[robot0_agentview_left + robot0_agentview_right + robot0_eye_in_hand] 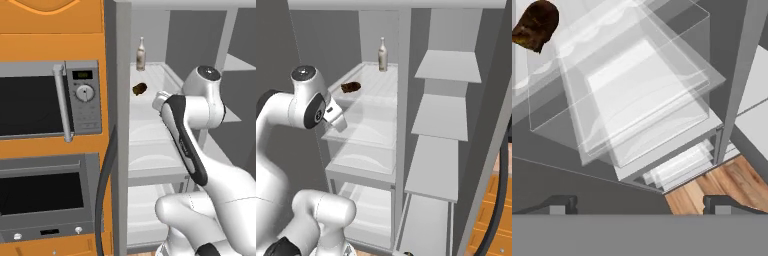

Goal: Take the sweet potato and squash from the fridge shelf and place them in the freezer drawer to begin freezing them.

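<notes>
one sweet potato [139,88] near fridge shelf [157,100] edge.

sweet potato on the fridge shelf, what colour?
Dark reddish-brown, with darker patches. The sweet potato shows best in the hand view.

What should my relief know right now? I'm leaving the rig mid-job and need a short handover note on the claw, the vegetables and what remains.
Claw: open and holding nothing, raised in front of the open fridge, looking down over the clear bins.
Sweet potato: lying on the fridge shelf, in front of the pale bottle and apart from it.
Squash: already in the freezer drawer.
Freezer drawer: only just in view from here.
Done: squash moved to the freezer drawer.
Left: grasp the sweet potato, place it in the freezer drawer.
</notes>
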Tool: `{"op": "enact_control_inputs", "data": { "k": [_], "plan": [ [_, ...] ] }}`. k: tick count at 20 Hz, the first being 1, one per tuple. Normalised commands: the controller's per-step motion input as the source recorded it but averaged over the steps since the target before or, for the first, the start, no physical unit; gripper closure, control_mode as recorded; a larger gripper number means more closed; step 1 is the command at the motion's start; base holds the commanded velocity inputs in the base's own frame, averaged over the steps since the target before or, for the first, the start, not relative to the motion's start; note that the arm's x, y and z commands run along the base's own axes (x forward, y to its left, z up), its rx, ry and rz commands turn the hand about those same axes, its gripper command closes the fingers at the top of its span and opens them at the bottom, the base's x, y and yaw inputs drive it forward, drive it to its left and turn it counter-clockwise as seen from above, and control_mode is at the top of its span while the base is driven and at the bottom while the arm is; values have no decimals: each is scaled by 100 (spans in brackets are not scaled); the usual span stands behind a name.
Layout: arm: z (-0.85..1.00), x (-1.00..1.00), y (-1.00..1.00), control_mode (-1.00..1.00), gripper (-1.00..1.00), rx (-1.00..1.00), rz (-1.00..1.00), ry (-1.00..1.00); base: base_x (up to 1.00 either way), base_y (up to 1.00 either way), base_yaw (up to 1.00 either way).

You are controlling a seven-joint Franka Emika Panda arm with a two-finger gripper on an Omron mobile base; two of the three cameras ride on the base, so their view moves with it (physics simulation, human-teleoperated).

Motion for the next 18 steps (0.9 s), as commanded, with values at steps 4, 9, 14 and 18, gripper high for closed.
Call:
{"op": "enact_control_inputs", "data": {
  "k": [4, 9, 14, 18],
  "plan": [
    [31, 18, 22, -100, -100, 0, 0, -5, 0, 0, 0],
    [2, 79, 0, -100, -100, 2, 0, -8, 0, 0, 0],
    [15, 84, 0, -100, -100, 3, 0, -2, 0, 0, 0],
    [17, 56, 0, -100, -100, 3, 1, -2, 0, 0, 0]
  ]
}}
